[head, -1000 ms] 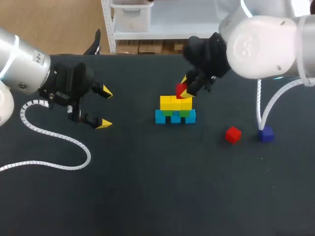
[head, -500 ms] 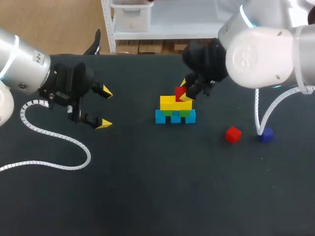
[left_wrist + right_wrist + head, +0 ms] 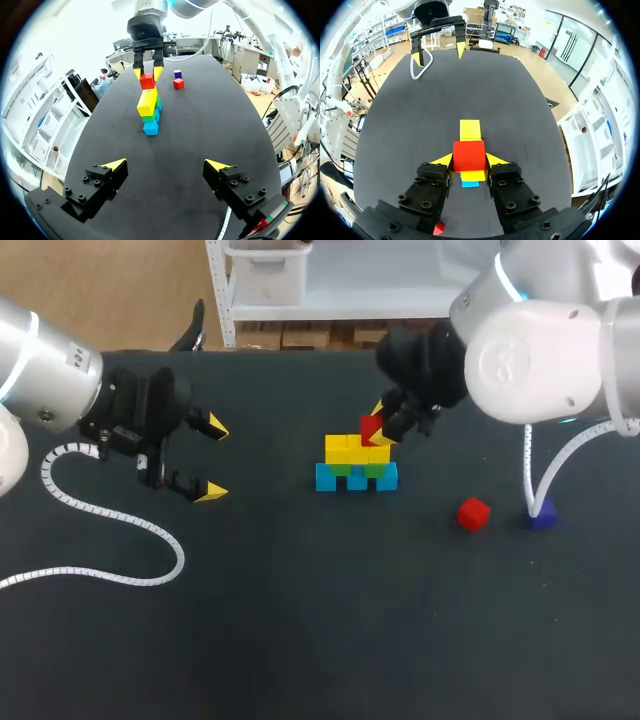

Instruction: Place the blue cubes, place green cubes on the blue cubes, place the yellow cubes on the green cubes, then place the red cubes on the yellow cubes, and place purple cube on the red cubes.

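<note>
A small stack stands mid-table: a row of blue cubes (image 3: 357, 478), green cubes (image 3: 342, 469) on them, yellow cubes (image 3: 348, 449) on top. My right gripper (image 3: 377, 427) is shut on a red cube (image 3: 371, 426) held just over the right end of the yellow row. In the right wrist view the red cube (image 3: 469, 155) fills the gap between the fingers, with the yellow cubes (image 3: 470, 129) ahead and below. My left gripper (image 3: 212, 458) hangs open and empty far to the left of the stack (image 3: 149, 107).
A loose red cube (image 3: 474, 513) and a purple cube (image 3: 541, 515) lie to the right of the stack, the purple one beside my right arm's white cable (image 3: 530, 455). A coiled white cable (image 3: 120, 515) from my left arm trails over the table's left part.
My right gripper, with the red cube, has dropped slightly and shifted a little to the right over the yellow row. The left arm has not moved.
</note>
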Controlling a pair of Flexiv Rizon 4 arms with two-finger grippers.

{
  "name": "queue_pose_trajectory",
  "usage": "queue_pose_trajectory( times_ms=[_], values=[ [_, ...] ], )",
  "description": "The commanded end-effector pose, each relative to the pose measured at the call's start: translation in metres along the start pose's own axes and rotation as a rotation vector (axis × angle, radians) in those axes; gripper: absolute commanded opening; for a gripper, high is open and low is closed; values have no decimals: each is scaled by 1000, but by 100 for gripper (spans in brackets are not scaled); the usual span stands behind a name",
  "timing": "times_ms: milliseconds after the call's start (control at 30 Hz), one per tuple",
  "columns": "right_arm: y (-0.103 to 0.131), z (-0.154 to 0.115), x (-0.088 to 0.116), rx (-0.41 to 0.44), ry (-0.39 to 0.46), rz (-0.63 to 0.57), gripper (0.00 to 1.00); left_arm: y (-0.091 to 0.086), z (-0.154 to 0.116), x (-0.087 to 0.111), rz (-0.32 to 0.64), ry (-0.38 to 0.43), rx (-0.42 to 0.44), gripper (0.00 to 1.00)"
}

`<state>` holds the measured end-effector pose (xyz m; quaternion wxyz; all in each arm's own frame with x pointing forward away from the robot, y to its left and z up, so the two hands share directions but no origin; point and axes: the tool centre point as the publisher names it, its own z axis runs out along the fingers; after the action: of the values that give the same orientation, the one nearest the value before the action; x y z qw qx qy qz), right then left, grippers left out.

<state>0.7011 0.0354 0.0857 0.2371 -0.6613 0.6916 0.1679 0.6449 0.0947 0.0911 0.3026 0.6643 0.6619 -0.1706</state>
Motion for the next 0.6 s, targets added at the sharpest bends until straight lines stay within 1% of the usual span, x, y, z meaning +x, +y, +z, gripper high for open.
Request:
queue_pose_trajectory(
  times_ms=[33, 600],
  values=[
    [0, 1, 1, 0, 1, 1, 0, 0, 0, 1, 2, -4, -2, 100],
    [-5, 4, 1, -3, 2, 4, 0, 0, 0, 1, 2, -4, -2, 100]
  ],
)
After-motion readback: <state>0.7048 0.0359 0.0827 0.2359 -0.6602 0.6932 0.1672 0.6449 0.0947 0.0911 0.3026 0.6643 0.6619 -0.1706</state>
